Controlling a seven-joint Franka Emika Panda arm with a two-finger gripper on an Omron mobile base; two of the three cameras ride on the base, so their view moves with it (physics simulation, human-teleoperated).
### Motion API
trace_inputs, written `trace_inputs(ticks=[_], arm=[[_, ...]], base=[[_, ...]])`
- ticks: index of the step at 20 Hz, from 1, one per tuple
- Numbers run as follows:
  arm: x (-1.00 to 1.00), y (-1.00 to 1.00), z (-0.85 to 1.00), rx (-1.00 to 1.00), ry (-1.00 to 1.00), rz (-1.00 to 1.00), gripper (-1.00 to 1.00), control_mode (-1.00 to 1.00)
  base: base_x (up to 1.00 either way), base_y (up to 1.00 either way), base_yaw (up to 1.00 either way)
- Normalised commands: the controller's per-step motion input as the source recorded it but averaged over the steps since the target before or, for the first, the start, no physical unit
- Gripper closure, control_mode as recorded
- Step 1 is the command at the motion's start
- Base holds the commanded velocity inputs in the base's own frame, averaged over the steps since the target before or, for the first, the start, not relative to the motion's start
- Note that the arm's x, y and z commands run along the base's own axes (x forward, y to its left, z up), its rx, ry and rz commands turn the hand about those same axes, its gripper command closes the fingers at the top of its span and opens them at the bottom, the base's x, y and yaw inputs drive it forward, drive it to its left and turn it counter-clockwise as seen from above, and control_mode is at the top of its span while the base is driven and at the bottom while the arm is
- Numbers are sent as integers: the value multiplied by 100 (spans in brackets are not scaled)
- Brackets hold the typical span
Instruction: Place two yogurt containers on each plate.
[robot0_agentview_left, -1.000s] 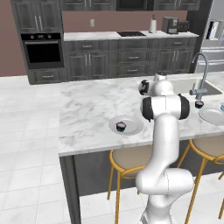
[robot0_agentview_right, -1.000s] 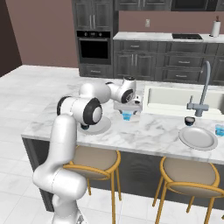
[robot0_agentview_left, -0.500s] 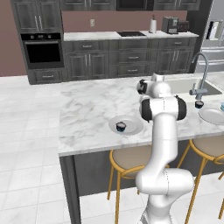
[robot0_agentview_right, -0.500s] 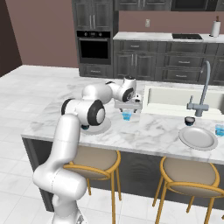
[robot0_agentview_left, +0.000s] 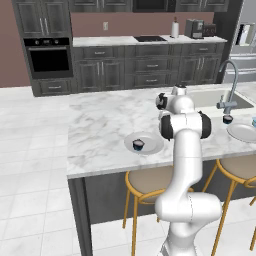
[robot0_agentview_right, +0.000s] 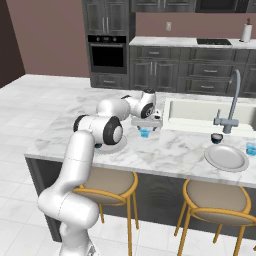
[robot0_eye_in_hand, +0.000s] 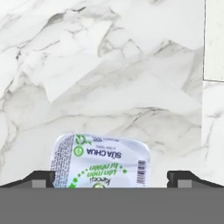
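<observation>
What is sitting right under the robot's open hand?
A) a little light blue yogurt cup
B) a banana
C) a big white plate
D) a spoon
A: the open gripper hangs just above the light blue yogurt cup on the marble counter, and the hand view shows its printed lid between the fingertips.

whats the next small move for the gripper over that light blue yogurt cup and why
Probably a short descent, then close. The gripper is open, its fingertips set to either side of the light blue yogurt cup, which stands on the marble counter beside the sink. In the right base view the hand appears just above it, so nothing is gripped yet.
</observation>
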Motion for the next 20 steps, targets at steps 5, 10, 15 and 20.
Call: trace_inputs(ticks=[5, 10, 15, 20], arm=[[7, 0, -17, 0, 0, 0, -100, -100], [8, 3, -11, 0, 0, 0, -100, -100], [0, 0, 0, 0, 0, 0, -100, -100], [0, 0, 0, 0, 0, 0, -100, -100]], base=[[0, 0, 0], [0, 0, 0], [0, 0, 0], [0, 0, 0]])
